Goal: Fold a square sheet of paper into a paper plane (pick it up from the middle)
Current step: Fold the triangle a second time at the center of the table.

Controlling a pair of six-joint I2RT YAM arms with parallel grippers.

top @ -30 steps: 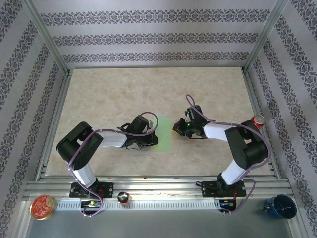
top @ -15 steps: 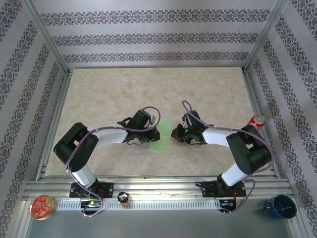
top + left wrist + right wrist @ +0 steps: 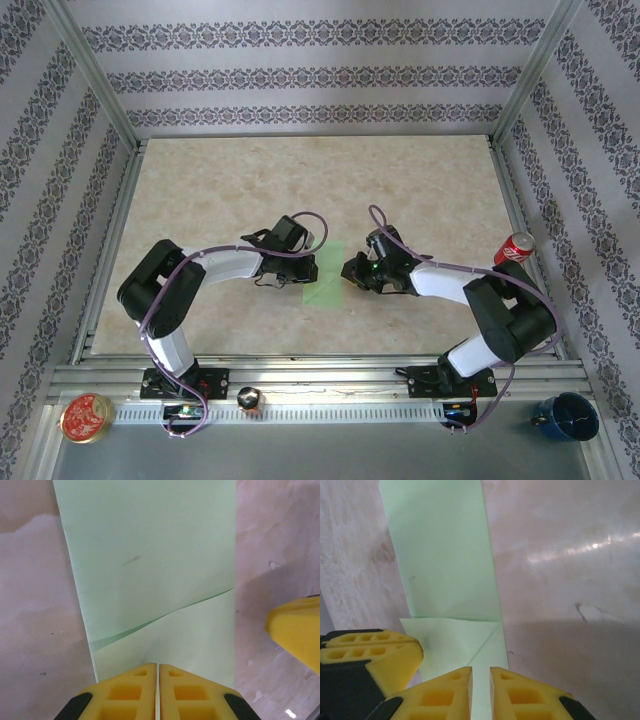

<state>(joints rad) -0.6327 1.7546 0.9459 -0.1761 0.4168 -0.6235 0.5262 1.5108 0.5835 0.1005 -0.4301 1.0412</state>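
The top camera looks steeply down from above the near edge, taking in the whole table (image 3: 250, 180). Both wrist cameras sit close, facing down — all three share the green paper (image 3: 325, 282).

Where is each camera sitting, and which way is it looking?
Top camera: above and behind, looking down at the table; left arm, right arm, left gripper, right gripper, green paper.
Left wrist camera: on the left arm, looking down past its yellow fingers at the paper.
Right wrist camera: on the right arm, looking down past its fingers at the paper.
Shared: both wrist views catch the other gripper's finger.
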